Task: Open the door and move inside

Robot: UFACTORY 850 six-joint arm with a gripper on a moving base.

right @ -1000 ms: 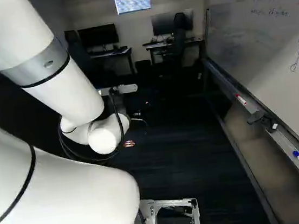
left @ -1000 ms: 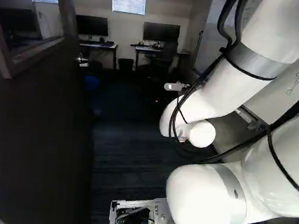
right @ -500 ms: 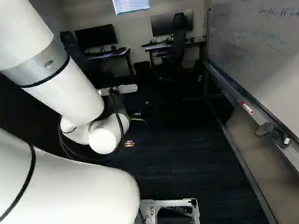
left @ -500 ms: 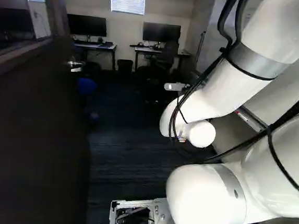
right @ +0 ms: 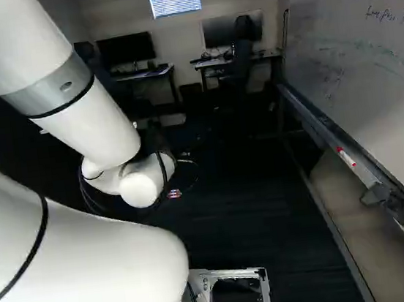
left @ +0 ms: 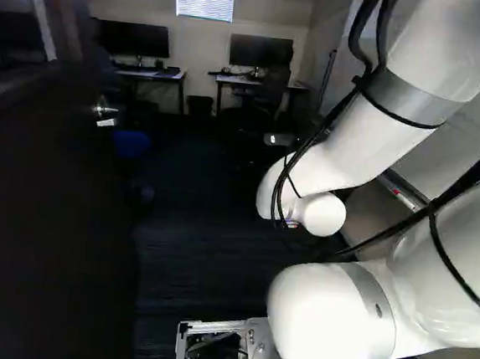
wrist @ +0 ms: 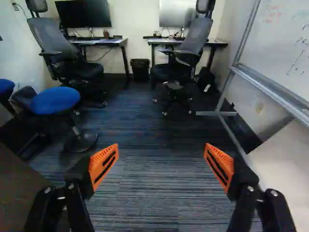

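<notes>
Toward the back wall (left: 272,6) points my open right gripper, long axis upright, jaws released.

We see a dark carpet (wrist: 149,188) with thin stripes. On this carpet we find two desks (wrist: 104,42), and a black waste bin (wrist: 140,70) stands between them. Near each desk we notice one office chair (wrist: 190,41) on wheels. A stool (wrist: 55,100) with a round blue seat also stands on the carpet. On each desk we see one monitor (wrist: 84,13).
</notes>
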